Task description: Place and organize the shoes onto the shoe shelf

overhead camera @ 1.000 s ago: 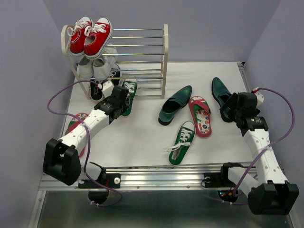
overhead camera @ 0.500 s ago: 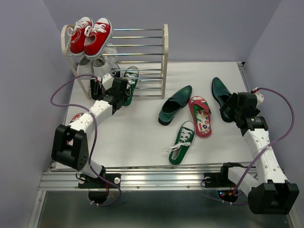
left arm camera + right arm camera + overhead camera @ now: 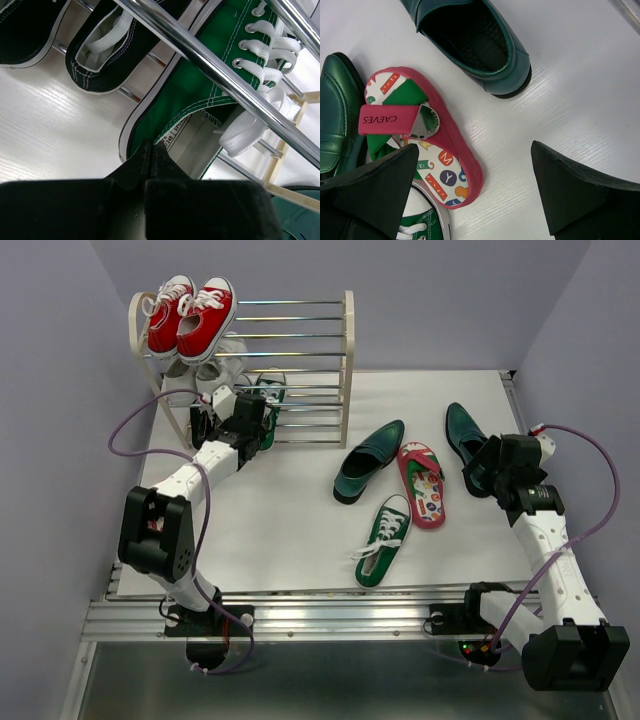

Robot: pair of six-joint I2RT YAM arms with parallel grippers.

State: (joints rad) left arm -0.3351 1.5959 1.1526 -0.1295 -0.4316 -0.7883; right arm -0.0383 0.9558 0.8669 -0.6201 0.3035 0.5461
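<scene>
My left gripper (image 3: 258, 426) is shut on the heel rim of a green canvas sneaker (image 3: 270, 400). The sneaker lies toe-in on the bottom tier of the shoe shelf (image 3: 346, 360). In the left wrist view the fingertips (image 3: 151, 146) pinch the sneaker (image 3: 200, 85) under a silver rod (image 3: 210, 65). The second green sneaker (image 3: 383, 540), a flip-flop (image 3: 422, 483) and a green loafer (image 3: 368, 460) lie mid-table. My right gripper (image 3: 488, 466) is open and empty beside the other loafer (image 3: 460, 428). The right wrist view shows this gripper (image 3: 475, 185), that loafer (image 3: 470, 45) and the flip-flop (image 3: 420, 145).
Red sneakers (image 3: 190, 315) sit on the shelf's top tier and white sneakers (image 3: 208, 368) on the middle tier. Black sneakers (image 3: 115, 55) fill the bottom tier left of the green one. The far right of each tier holds no shoes.
My left gripper has carried the green sneaker away from me and pushed it into the shelf's bottom tier. The right arm has not moved.
</scene>
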